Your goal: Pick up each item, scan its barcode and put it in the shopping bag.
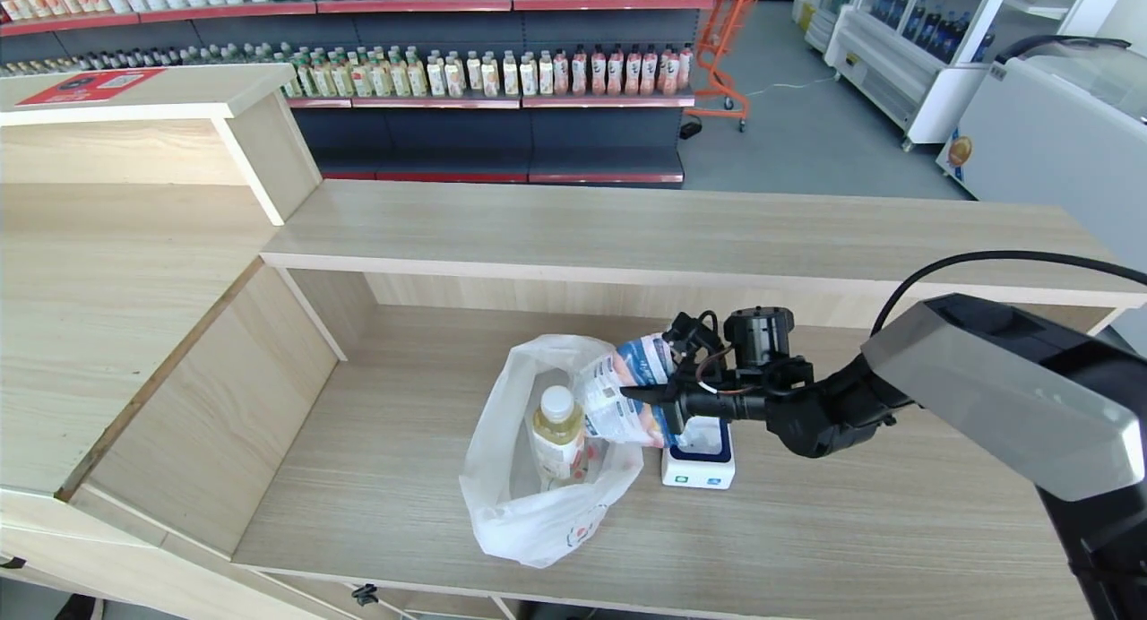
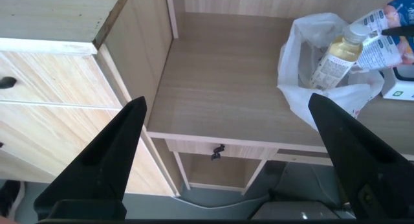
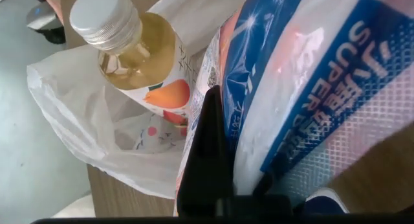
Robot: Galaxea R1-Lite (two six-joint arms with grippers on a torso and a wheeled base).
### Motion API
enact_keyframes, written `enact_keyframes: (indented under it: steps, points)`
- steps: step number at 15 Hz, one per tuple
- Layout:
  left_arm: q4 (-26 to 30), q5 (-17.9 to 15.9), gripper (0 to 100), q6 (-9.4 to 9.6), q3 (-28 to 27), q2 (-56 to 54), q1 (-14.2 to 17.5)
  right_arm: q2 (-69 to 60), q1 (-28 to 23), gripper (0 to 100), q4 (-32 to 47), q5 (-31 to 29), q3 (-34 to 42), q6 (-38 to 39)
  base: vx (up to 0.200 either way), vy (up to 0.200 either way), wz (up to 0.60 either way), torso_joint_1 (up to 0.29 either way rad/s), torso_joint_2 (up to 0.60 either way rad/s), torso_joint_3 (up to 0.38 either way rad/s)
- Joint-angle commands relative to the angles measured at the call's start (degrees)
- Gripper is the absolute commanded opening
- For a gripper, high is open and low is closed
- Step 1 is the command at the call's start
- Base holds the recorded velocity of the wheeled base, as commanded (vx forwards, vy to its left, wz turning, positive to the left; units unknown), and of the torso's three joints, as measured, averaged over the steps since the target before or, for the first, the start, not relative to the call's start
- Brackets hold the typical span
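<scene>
Blue-and-white packet [image 1: 611,416] sits clamped in the right hand [image 1: 643,393] at the shopping bag [image 1: 520,517] mouth.

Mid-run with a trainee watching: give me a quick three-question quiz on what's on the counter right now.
1. True or false: the right tool holds the blue-and-white packet at the mouth of the shopping bag.
2. What stands inside the bag? A) a can B) a capped bottle C) nothing
3. Fill in: the white scanner sits on the counter on the robot's ____ of the bag.
Key: 1 true; 2 B; 3 right.
</scene>
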Motion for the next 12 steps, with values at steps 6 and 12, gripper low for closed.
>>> enact_keyframes:
  steps: [6, 12]
  points:
    - [0.0, 0.0, 100, -0.09, 0.0, 0.0, 0.0, -0.9, 1.8, 100, 0.1, 0.4, -6.3, 10.6, 0.0, 0.0, 0.0, 0.0, 0.0, 0.0]
    - [0.0, 0.0, 100, -0.09, 0.0, 0.0, 0.0, -39.9, -8.3, 100, 1.6, 0.4, 27.7, 16.8, 0.0, 0.0, 0.0, 0.0, 0.0, 0.0]
